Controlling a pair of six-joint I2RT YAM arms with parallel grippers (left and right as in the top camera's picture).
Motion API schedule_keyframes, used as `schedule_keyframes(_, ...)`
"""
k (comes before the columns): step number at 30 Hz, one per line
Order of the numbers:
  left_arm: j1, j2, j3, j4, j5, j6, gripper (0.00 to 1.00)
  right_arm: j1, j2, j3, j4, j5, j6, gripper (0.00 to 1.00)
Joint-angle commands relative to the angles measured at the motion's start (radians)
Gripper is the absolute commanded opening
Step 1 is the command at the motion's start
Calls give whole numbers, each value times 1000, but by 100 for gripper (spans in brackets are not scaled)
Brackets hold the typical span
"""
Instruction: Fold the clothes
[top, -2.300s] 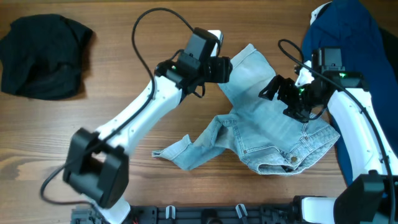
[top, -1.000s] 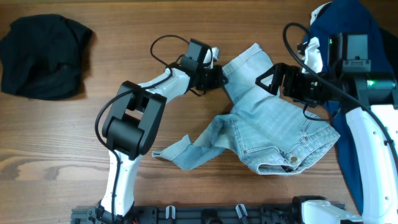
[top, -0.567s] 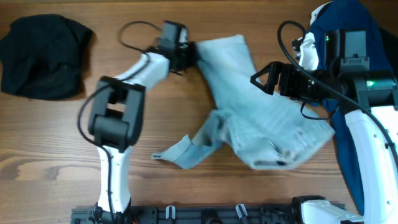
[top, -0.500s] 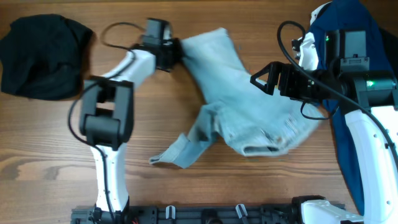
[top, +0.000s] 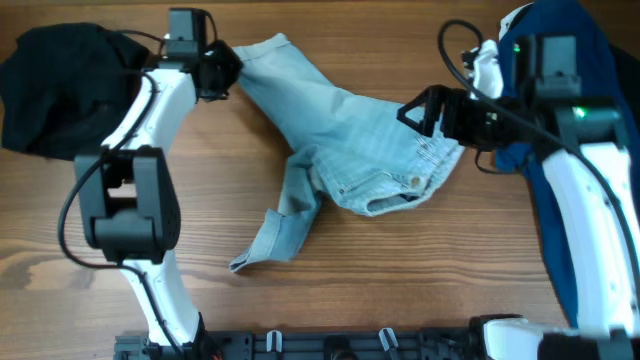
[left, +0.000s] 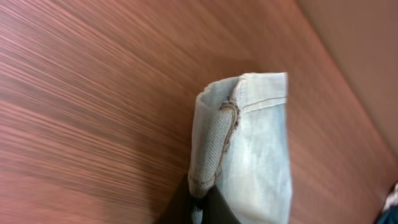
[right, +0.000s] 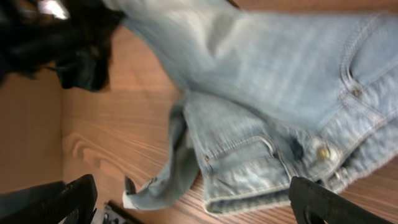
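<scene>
1. left gripper (top: 225, 70) is clamped tight on a hem corner of the denim shorts (top: 350, 130), up at the far left of the table (top: 450, 280).
2. the shorts lie stretched across the far middle, waistband and button toward the right, one leg trailing toward the near edge.
3. right gripper (top: 418, 112), jaws spread wide, hovers over the waistband end, gripping nothing.
4. black garment (top: 55, 85) sits just left of the left gripper; dark-blue garment (top: 590, 45) lies far right, under the right arm.
</scene>
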Motion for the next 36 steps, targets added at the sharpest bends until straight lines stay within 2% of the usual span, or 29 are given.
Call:
schedule_keyframes(1,45,-67,16,-31,-104,-40,4,3,70,16,4,-52,-26,100)
schedule_keyframes(4,60,-68,16,-48,-103,-41,4,3,74,17,13,-51,-31,100)
schedule_keyframes(6,58,-68,16,-49,-75,-40,63,3,74,17,13,-51,-35,100)
schedule_keyframes(7,53,-68,16,-49,-52,-40,82,3,74,17,14,-51,-39,100)
schedule_keyframes(9,40,-68,16,-53,-18,-37,94,3,74,18,8,-51,-55,100)
schedule_keyframes(12,-20,-73,16,-58,-4,12,91,3,74,32,-69,5,-86,100)
schedule_keyframes(15,-88,-91,16,-62,-4,21,82,4,74,36,-208,35,-121,100)
schedule_keyframes(16,-100,-96,16,-63,-4,20,83,9,74,34,-253,32,-136,100)
schedule_keyframes(17,-112,-106,16,-63,-4,20,84,18,74,34,-293,32,-162,96)
schedule_keyframes(18,-117,-111,16,-68,-5,23,83,38,73,34,-332,32,-185,81)
schedule_keyframes(19,-117,-113,16,-68,-4,31,82,53,73,32,-345,34,-189,78)
schedule_keyframes(22,-117,-115,16,-100,-4,35,83,117,74,7,-341,30,-193,91)
schedule_keyframes(24,-117,-115,16,-119,-4,39,84,161,74,-21,-306,27,-195,75)
schedule_keyframes(26,-117,-115,16,-128,-4,40,84,192,76,-45,-252,14,-173,72)
schedule_keyframes(27,-117,-115,16,-130,-3,42,84,200,80,-55,-222,12,-151,49)
schedule_keyframes(28,-117,-115,16,-135,5,42,80,200,84,-60,-195,9,-123,19)
schedule_keyframes(29,-118,-116,16,-142,24,42,78,199,94,-66,-156,11,-111,22)
schedule_keyframes(30,-119,-116,16,-149,39,42,79,194,105,-68,-124,21,-87,66)
schedule_keyframes(31,-119,-116,16,-161,53,42,81,185,123,-68,-92,26,-76,95)
schedule_keyframes(32,-121,-116,16,-174,62,42,81,173,144,-68,-58,29,-75,96)
schedule_keyframes(35,-131,-118,16,-230,69,43,78,109,271,-68,47,9,-34,72)
schedule_keyframes(36,-135,-120,16,-242,69,50,78,84,332,-68,65,-15,-27,74)
